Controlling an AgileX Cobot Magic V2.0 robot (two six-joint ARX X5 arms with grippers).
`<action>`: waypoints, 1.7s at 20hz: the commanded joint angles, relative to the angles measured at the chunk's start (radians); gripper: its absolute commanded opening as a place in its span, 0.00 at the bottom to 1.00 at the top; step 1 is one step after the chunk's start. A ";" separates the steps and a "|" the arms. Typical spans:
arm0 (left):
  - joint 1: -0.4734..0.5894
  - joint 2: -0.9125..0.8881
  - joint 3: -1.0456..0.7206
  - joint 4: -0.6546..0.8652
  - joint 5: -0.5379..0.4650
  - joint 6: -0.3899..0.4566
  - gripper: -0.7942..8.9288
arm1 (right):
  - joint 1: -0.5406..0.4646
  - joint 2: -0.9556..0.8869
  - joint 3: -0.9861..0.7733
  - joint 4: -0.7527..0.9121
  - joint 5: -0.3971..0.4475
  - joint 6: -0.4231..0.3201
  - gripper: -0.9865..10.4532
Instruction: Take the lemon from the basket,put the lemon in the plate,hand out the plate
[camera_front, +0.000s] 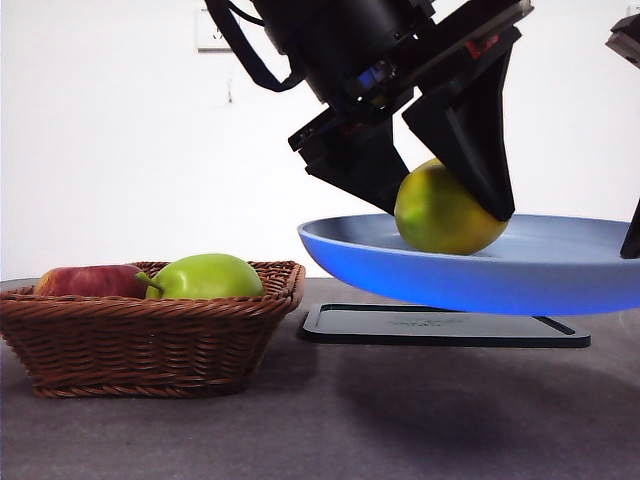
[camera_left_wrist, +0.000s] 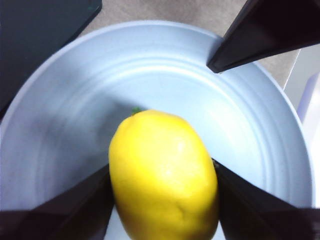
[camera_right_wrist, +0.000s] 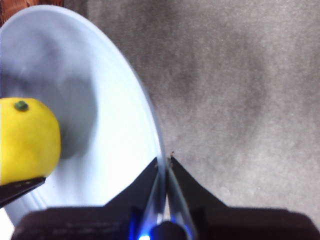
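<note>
The light-blue plate (camera_front: 520, 270) hangs in the air above the table, a little tilted. The yellow lemon (camera_front: 445, 215) sits in it. My left gripper (camera_front: 445, 208) comes down from above, and its jaws are opening around the lemon (camera_left_wrist: 162, 175) over the plate (camera_left_wrist: 200, 90). My right gripper (camera_right_wrist: 164, 160) is shut on the plate's rim (camera_right_wrist: 150, 130); it shows as a black tip at the right edge of the front view (camera_front: 632, 235). The lemon also shows in the right wrist view (camera_right_wrist: 25, 140). The wicker basket (camera_front: 150, 340) stands on the table at the left.
The basket holds a green stemmed fruit (camera_front: 205, 277) and a red fruit (camera_front: 90, 281). A flat black tray (camera_front: 440, 327) lies on the table under the raised plate. The grey tabletop (camera_front: 400, 420) spreads in front.
</note>
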 joint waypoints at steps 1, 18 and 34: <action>-0.016 0.017 0.015 0.009 0.000 0.015 0.45 | 0.003 0.009 0.013 0.008 -0.010 -0.008 0.09; 0.010 -0.270 0.015 -0.154 -0.002 -0.053 0.46 | -0.050 0.189 0.076 0.095 -0.002 0.063 0.09; 0.010 -0.474 0.015 -0.250 -0.043 -0.053 0.46 | -0.118 0.892 0.661 0.277 0.003 0.072 0.09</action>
